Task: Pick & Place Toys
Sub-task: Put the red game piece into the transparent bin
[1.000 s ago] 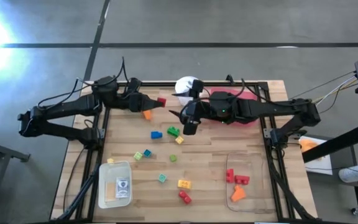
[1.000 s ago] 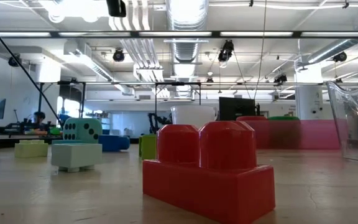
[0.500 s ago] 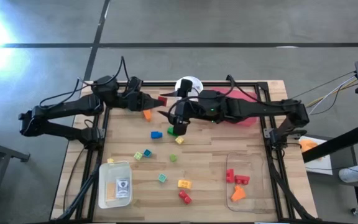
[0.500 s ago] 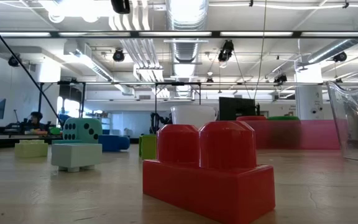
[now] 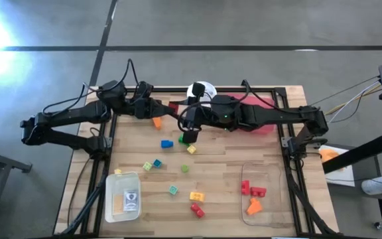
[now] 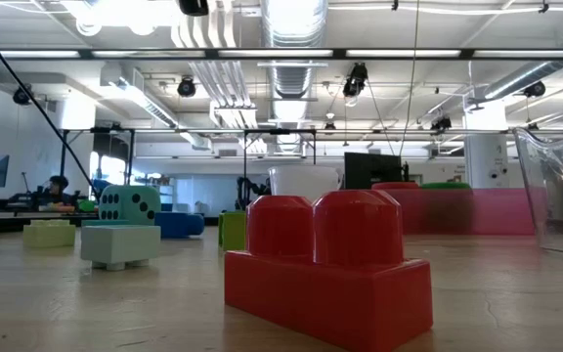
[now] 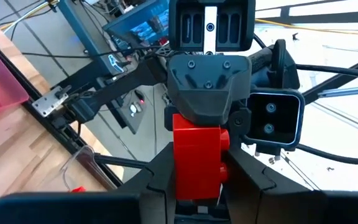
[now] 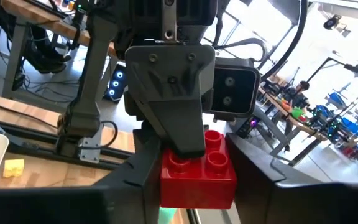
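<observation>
**Red brick held between two tools above the far tabletop**

Item: red building brick [image 7: 197,155], at least three studs on one face. It sits off the tabletop [image 5: 217,179], near the far edge, between the two arms. In the left wrist view its long axis runs straight out along the fingers; in the right wrist view the studs face up.

Left tool [image 5: 171,109]: fingers narrowly parted and pressed on the brick's sides, gripping it.

Right tool [image 5: 186,123]: meets the left tool head-on; its fingers flank the same brick closely in the right wrist view, but whether they press on it cannot be told.

Loose on the tabletop: orange brick [image 5: 156,122], blue brick [image 5: 167,143], yellow brick [image 5: 196,196], red brick [image 5: 197,210].

Containers: clear tray [image 5: 277,174] with red and orange bricks inside; white tray [image 5: 111,214] holding a card [image 5: 130,197]; pink tray [image 5: 265,129] and white cup [image 5: 204,87] at the far edge.

Low view: teal die [image 6: 129,204] beyond a pale brick [image 6: 119,245].
</observation>
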Action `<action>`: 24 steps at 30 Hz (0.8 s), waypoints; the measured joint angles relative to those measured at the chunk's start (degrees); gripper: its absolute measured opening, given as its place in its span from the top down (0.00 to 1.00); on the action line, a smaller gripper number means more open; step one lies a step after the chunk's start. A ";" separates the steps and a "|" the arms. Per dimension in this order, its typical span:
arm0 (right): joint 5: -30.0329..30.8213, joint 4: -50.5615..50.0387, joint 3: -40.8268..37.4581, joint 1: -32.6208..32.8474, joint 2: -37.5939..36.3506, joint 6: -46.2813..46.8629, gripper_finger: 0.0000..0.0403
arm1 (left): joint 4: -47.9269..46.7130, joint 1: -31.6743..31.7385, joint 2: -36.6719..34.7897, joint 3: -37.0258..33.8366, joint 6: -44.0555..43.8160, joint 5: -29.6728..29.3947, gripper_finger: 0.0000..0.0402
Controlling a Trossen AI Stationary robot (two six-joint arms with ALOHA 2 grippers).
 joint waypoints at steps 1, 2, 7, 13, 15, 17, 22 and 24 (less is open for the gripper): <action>0.01 0.00 0.05 0.00 -0.02 0.04 0.68 | -0.02 0.00 0.00 0.00 -0.06 0.00 0.77; 0.01 -0.05 0.07 0.00 0.00 0.09 0.68 | 0.00 0.00 0.00 -0.02 -0.43 0.02 0.77; -0.04 -0.40 0.13 -0.02 0.00 -0.45 0.68 | 0.17 -0.02 0.00 -0.04 -1.17 0.15 0.64; -0.08 -0.84 0.13 -0.02 -0.08 0.93 0.68 | 0.61 -0.04 -0.04 0.07 0.52 0.63 0.34; -0.79 -2.27 0.11 -0.02 -0.54 4.03 0.68 | 0.51 -0.04 -0.08 0.23 2.22 1.05 0.26; -2.32 -5.29 0.09 -0.02 -1.57 7.18 0.68 | 0.36 -0.04 -0.11 0.44 3.11 1.12 0.21; -7.91 -16.41 0.09 0.09 -5.42 15.24 0.68 | -3.03 0.38 -0.43 0.44 4.85 1.13 0.13; -12.06 -22.35 0.09 0.11 -7.11 18.90 0.68 | -5.66 0.72 -0.44 0.44 5.71 1.14 0.12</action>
